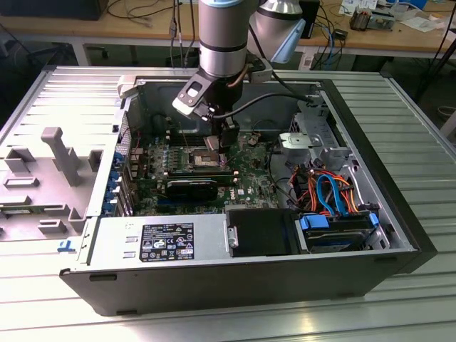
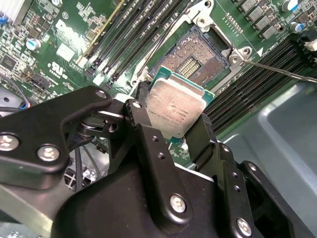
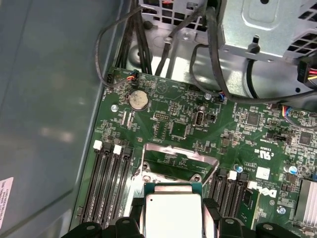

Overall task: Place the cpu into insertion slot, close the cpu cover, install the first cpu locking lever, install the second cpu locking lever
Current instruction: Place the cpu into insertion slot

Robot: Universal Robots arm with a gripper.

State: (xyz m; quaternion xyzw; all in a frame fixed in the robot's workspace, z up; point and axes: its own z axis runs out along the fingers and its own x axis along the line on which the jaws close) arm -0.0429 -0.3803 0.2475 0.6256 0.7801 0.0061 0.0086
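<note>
My gripper (image 2: 173, 119) is clamped on the cpu (image 2: 174, 101), with a black finger (image 2: 142, 101) pressed on each of two sides and the shiny grey top facing my wrist cameras. I hold the cpu close to the insertion slot (image 2: 197, 53) on the green board (image 2: 59, 44), but it is not in it, and the slot's tan middle is bare. The cpu cover (image 3: 179, 150) stands tipped up and open at one edge of the slot, all of it inside the open computer case (image 1: 399, 214).
</note>
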